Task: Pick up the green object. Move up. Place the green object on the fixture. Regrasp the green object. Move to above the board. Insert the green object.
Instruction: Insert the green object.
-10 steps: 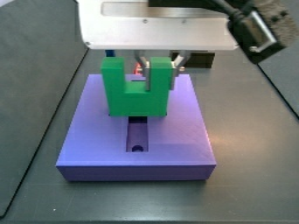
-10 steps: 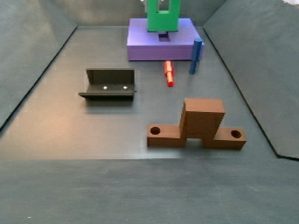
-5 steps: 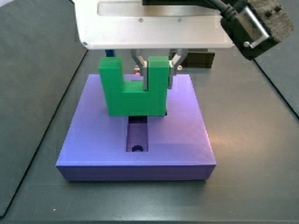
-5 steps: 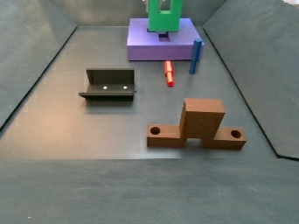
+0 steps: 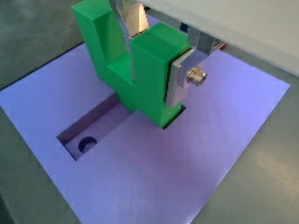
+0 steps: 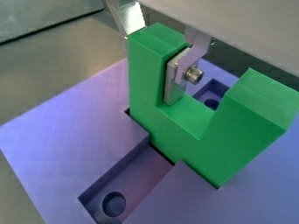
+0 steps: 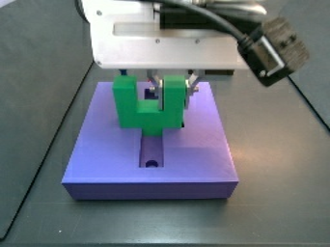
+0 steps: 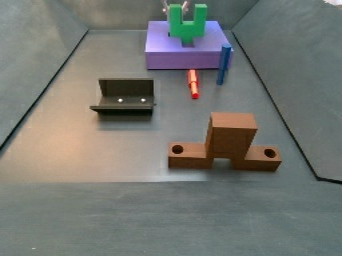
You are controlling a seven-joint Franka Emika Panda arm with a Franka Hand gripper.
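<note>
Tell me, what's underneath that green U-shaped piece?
The purple board, with its recess running out from under the green object, which the gripper grips on one prong. The recess part below it is hidden.

text: none readable | labels: none | numbers: none

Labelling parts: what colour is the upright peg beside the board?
Blue. The peg shows best in a side view, beside the board.

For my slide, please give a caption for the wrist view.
Gripper holds the green object upright, entering the board.
</note>
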